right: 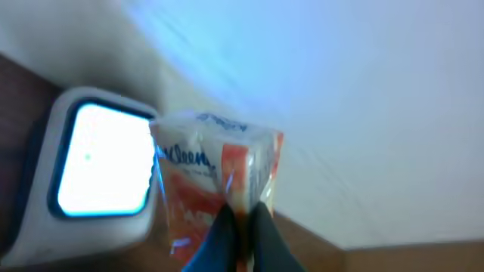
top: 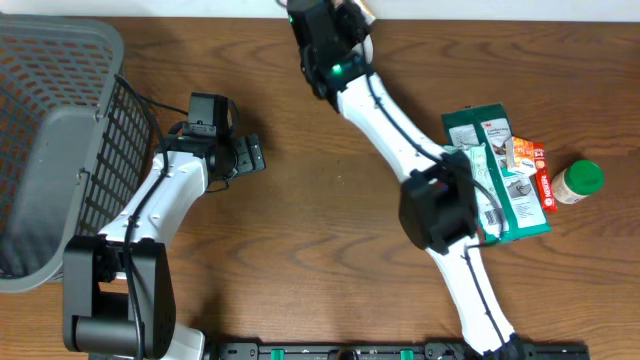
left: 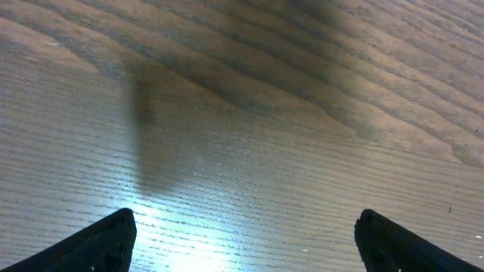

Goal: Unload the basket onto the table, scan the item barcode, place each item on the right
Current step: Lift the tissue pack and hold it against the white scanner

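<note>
Right gripper (right: 242,215) pinched shut on lower edge of orange-and-white packet (right: 219,174), held up just beside scanner (right: 98,162) near table's far edge. Risks: grip narrow and film glossy, so packet could slip or swivel; crinkled wrap and glare may hide barcode from lit window. Barcode side cannot be told. Packet boxy, soft-cornered; scanner rounded grey housing, flat bright pane. Left gripper (left: 249,245) wide open, empty, over bare wood-grain table (left: 265,113). Mesh basket (top: 50,150) far left.
</note>
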`<state>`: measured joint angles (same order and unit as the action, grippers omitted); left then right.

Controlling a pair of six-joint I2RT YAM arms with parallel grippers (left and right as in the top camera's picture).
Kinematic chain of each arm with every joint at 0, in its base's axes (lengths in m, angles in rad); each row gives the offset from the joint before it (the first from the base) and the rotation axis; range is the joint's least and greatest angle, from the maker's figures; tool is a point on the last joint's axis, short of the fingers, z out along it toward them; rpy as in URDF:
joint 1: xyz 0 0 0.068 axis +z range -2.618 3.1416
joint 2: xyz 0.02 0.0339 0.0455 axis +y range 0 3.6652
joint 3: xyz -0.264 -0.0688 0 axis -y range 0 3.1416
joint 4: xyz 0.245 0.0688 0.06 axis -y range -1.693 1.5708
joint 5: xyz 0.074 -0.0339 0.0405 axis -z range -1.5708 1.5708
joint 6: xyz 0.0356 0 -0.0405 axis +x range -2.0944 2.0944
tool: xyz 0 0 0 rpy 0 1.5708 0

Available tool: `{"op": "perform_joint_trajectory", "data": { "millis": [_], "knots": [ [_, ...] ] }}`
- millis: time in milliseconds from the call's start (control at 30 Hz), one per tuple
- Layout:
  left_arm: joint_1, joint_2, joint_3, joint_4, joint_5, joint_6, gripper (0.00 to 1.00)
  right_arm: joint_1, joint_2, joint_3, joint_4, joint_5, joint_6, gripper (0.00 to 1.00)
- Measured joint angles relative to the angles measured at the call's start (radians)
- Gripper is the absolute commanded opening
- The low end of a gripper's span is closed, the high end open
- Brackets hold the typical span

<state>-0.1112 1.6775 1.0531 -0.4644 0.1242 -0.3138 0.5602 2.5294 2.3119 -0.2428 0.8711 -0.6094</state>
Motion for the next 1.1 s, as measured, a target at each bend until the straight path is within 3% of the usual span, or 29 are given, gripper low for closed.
{"op": "perform_joint_trajectory", "data": {
  "millis": [167, 333, 967, 1100],
  "knots": [
    [0.0, 0.0, 0.0, 0.001, 0.0, 0.0, 0.93, 0.0, 0.138, 0.0, 0.158, 0.002, -0.234, 0.01],
    [0.0, 0.0, 0.0, 0.001, 0.0, 0.0, 0.93, -0.007, 0.153, 0.0, 0.181, 0.0, -0.293, 0.01],
    [0.0, 0.0, 0.0, 0.001, 0.0, 0.0, 0.93, -0.017, 0.151, 0.0, 0.213, 0.009, -0.302, 0.01],
    [0.0, 0.0, 0.0, 0.0, 0.0, 0.0, 0.93, -0.01, 0.075, -0.001, 0.023, 0.023, -0.24, 0.01]
  ]
}}
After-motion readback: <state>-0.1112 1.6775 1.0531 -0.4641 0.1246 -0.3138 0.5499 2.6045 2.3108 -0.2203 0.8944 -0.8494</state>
